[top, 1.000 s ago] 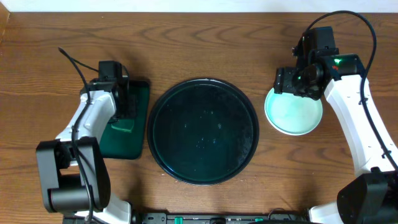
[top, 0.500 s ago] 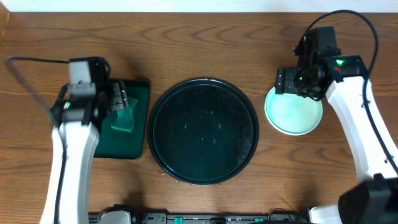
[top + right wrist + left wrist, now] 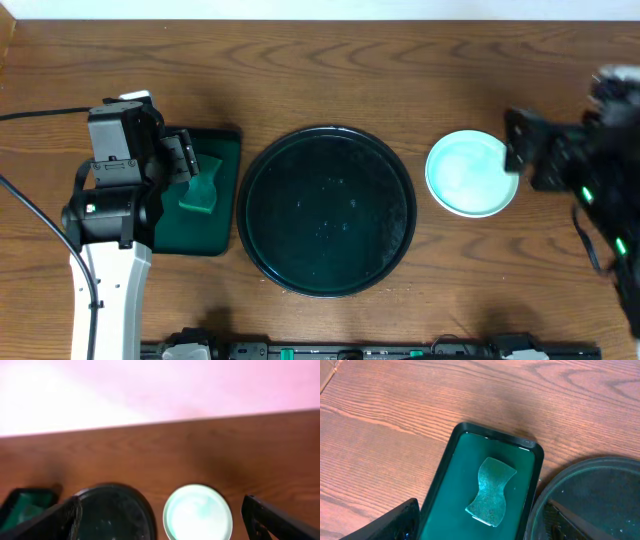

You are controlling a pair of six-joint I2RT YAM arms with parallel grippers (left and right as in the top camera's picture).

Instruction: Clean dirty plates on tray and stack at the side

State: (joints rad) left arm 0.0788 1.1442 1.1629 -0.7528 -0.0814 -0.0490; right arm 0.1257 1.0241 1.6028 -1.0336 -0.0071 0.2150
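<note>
The large round black tray [image 3: 326,210] sits mid-table and holds no plate; it also shows in the left wrist view [image 3: 592,502] and the right wrist view [image 3: 116,512]. A pale mint plate [image 3: 472,173] lies on the wood to its right, also in the right wrist view [image 3: 198,512]. I cannot tell whether more plates lie under it. My left gripper [image 3: 186,160] is open and empty above the green sponge [image 3: 491,491]. My right gripper [image 3: 518,152] is blurred, open and empty, high above and just right of the plate.
A rectangular dark green tray [image 3: 215,235] lies left of the black tray with the teal sponge [image 3: 200,190] in it. It also shows in the left wrist view [image 3: 457,465]. Bare wood lies behind and in front of the trays.
My right gripper has pulled away from the plate to the right and risen. My left arm has shifted left and lifted off the green tray. The plate and the trays have not moved.
</note>
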